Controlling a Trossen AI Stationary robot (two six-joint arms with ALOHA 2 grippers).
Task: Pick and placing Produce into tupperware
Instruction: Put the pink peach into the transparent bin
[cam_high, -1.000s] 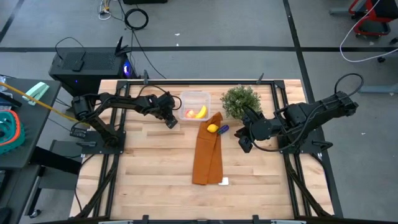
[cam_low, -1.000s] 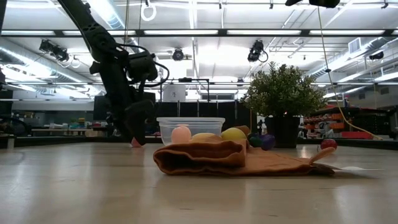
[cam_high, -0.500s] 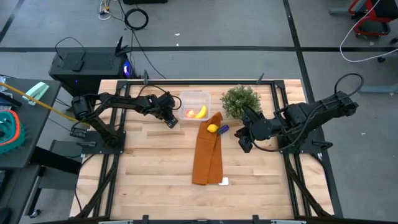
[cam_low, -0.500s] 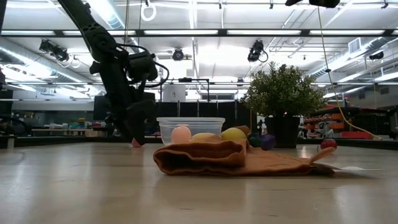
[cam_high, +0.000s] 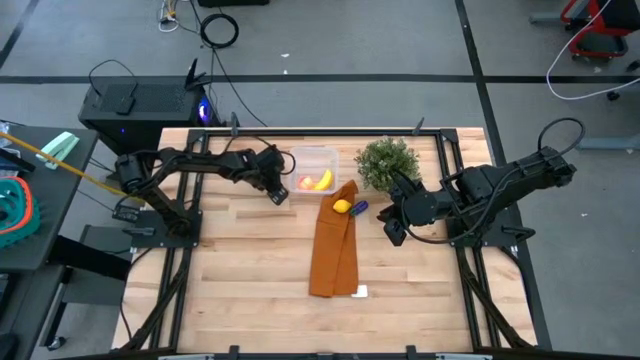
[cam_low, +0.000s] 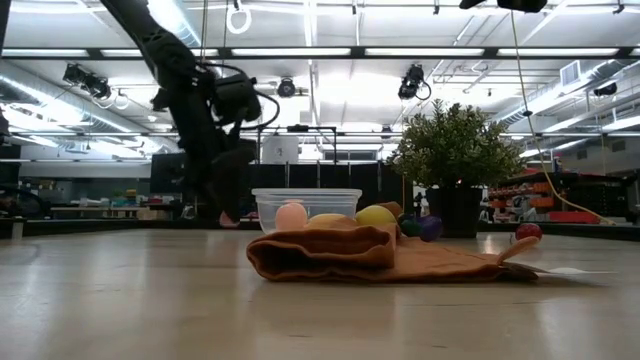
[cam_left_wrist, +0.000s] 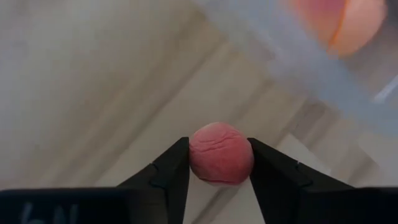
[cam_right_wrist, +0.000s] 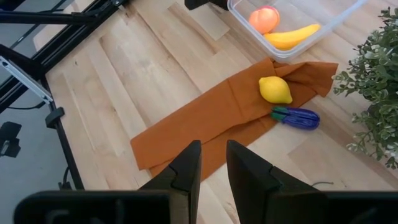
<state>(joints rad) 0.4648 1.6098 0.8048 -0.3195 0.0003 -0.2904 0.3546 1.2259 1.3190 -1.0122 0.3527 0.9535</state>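
My left gripper (cam_high: 279, 194) hangs just left of the tupperware (cam_high: 313, 168), shut on a small red round piece (cam_left_wrist: 221, 152). The clear tupperware (cam_low: 305, 205) stands on the table at the far middle and holds a yellow banana (cam_high: 321, 181) and a red-orange round fruit (cam_high: 304, 183). A yellow lemon (cam_right_wrist: 275, 89) lies on the far end of the orange-brown cloth (cam_high: 333, 250). A dark purple-blue piece (cam_right_wrist: 298, 117) lies at the cloth's edge beside it. My right gripper (cam_high: 392, 232) waits high at the right, open by a narrow gap, with nothing in it. My left gripper pinches the small red piece by its two opposite sides (cam_left_wrist: 199, 155) between its two fingertips (cam_left_wrist: 177, 158). The fingers slant down from the table's left. The piece (cam_low: 230, 221) hangs a little above the table, clear of it, short of the tupperware's near wall (cam_left_wrist: 298, 56).
A green potted plant (cam_high: 388, 160) stands right of the tupperware at the far edge. Another small red piece (cam_low: 528, 231) lies on the table toward the right. Bare wood lies left of and in front of the cloth.
My left gripper has gone up a little beside the tupperware, taking the small red piece with it. The piece was on the table and now hangs clear of it.
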